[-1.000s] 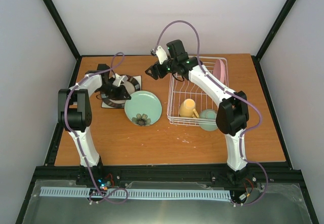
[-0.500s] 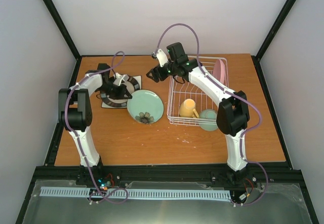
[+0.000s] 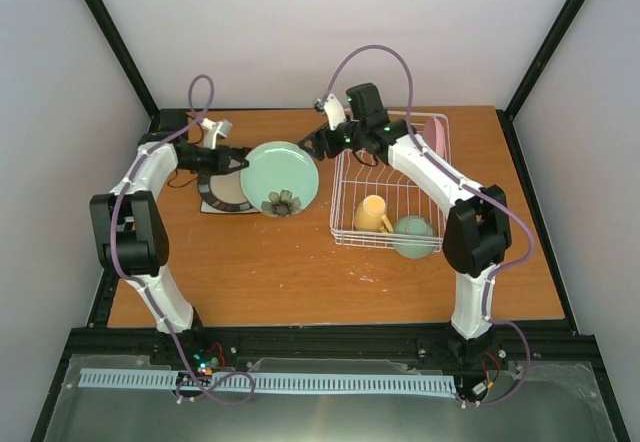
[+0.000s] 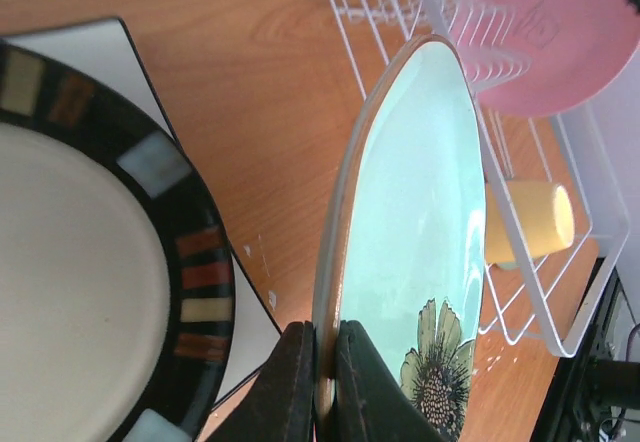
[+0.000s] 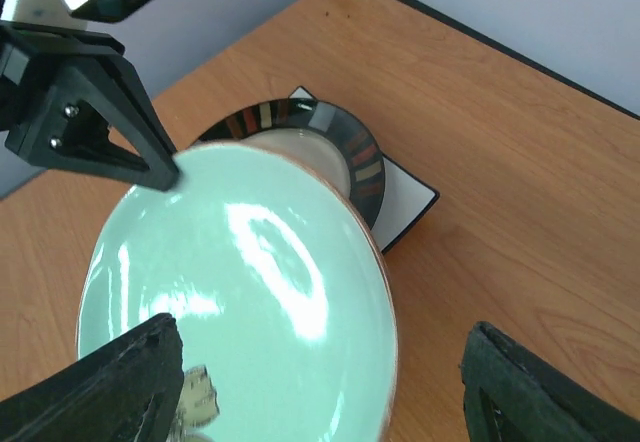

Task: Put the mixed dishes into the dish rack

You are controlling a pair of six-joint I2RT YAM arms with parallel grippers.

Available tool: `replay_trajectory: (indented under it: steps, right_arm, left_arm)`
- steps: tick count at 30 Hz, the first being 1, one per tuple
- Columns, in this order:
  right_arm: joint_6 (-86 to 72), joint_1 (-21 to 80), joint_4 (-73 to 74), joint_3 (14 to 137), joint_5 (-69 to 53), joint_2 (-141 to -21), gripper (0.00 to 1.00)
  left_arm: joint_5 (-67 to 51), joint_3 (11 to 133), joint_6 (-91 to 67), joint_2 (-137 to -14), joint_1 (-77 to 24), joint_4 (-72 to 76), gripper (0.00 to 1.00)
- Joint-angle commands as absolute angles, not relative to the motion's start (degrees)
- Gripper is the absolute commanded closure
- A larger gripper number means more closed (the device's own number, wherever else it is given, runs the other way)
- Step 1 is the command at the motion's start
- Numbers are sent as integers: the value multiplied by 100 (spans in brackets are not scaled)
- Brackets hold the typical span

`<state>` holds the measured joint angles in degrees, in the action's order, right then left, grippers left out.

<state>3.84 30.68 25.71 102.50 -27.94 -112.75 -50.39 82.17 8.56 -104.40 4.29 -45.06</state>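
Although four plates are in view, only the mint-green plate [image 3: 282, 177] is off the table [image 3: 300, 272]. The left gripper [image 3: 243, 165] has its fingers [image 4: 296, 387] clenched on the rim and holds the plate tilted on edge, between the stacked plates and the single dish rack [image 3: 343, 177]. A second ago this plate lay with its left edge over that stack, and the left gripper sat low over the dark-rimmed cream plate [image 3: 222, 194]. That plate rests on the white square plate [image 3: 207, 207]. The pink plate [image 3: 433, 140] stands at the rack's far right end. One yellow mug [image 3: 371, 212] lies inside the rack, and one mint-green bowl [image 3: 414, 235] sits at its near right corner. The right gripper [image 3: 318, 143] hovers just beside the held plate with its fingers [image 5: 125, 387] spread wide, gripping nothing. A mark on the pink plate's back is too faint to read.
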Motion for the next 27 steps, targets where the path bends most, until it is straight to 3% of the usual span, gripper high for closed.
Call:
replay_trajectory:
  steps: [1, 12, 27]
  right_arm:
    - [-139, 2729, 1987, 9890, -3401, -10856, 24]
    - [-1476, 2074, 2031, 9434, -5278, -10457, 21]
    - [-2580, 2489, 794, 8608, -6347, -10185, 18]
  left_arm:
    - [-6140, 8597, 1020, -10093, 789, -4363, 99]
    - [-7589, 8301, 125, -9376, 1166, -3323, 99]
    - [-7335, 7870, -13, -8398, 1165, -3392, 99]
